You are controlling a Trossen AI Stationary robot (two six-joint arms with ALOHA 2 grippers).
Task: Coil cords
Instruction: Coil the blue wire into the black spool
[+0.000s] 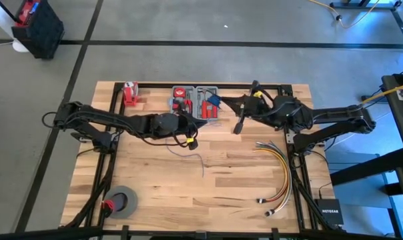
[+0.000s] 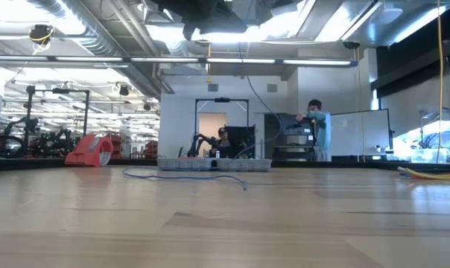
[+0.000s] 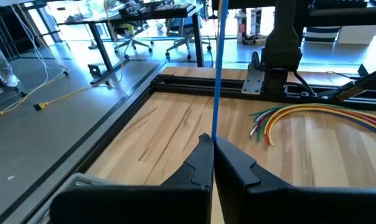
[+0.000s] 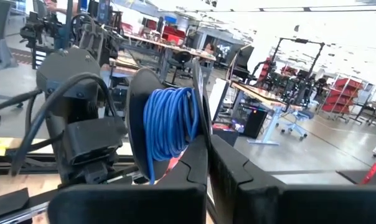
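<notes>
the wooden table (image 1: pixel 221 180) carries a grey tool case (image 1: pixel 196 101) at its far edge, holding red tools. the right gripper (image 4: pixel 208 149) is clamped on a black spool (image 4: pixel 141 118) wound with blue cord (image 4: pixel 169 121). the left gripper (image 3: pixel 213 146) pinches the same cord's loose run, which trails slack on the boards. it looks light, limp and tangle-prone; best held close to the spool.
</notes>
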